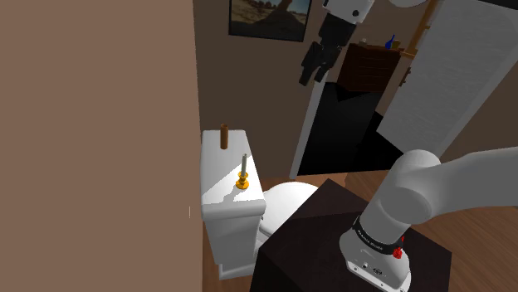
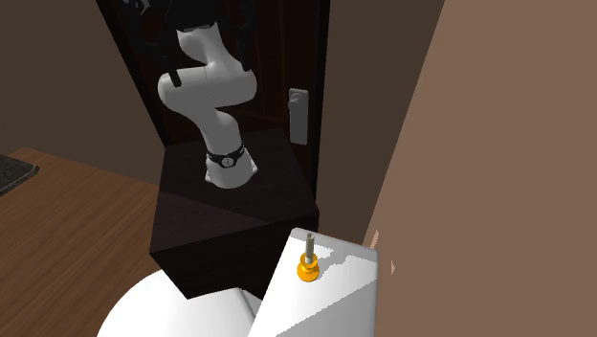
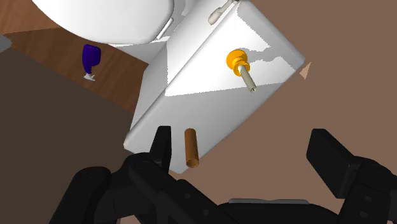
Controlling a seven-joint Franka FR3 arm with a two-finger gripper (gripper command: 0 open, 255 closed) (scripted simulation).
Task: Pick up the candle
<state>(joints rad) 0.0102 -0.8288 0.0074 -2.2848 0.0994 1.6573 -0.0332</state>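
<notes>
Shoulder view showed a white toilet tank (image 1: 217, 170) against a brown wall (image 1: 100, 124). The black gripper (image 1: 310, 73) hung high above it, fingers spread apart and clasping nothing. On the tank lid stood the candle (image 1: 243, 172), a thin grey taper upright in a round orange holder, near a brown cylinder (image 1: 224, 135).

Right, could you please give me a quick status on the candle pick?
Gripper high, well clear of the toilet tank, jaws open, empty. Candle upright in orange holder on the tank, untouched. Brown cylinder stands apart from it.
</notes>
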